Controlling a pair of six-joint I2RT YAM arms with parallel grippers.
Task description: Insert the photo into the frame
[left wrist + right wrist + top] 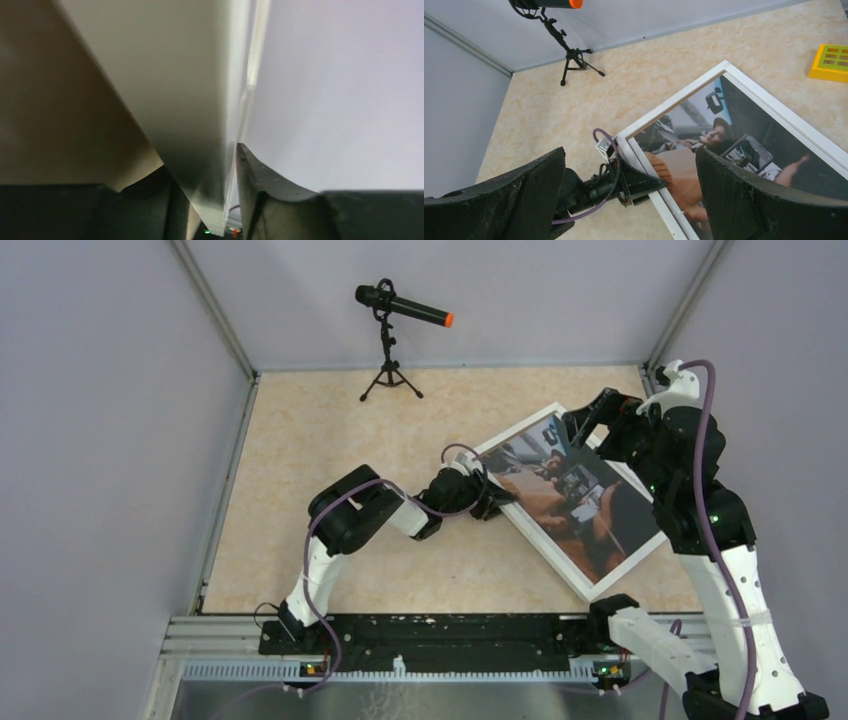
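Top external view shows the frame (545, 543) lying flat and skewed on the table (330, 440), nearer than the mic stand (390, 370) and to its right, with the photo (575, 500) inside its rails. Whether the print is fully seated I cannot tell. The left gripper (492, 500) is opening around the rail that faces the mic stand. The right gripper (586, 422) hangs over the frame's far corner, jaws wide apart and holding nothing. A pull or lift on that thin rail would likely drag the frame round or tip it, and the loose print could slide out. A hard press from the right fingers might buckle or mark the print. The photo looks large and glossy, dark browns, orange and blue inside a white edge.
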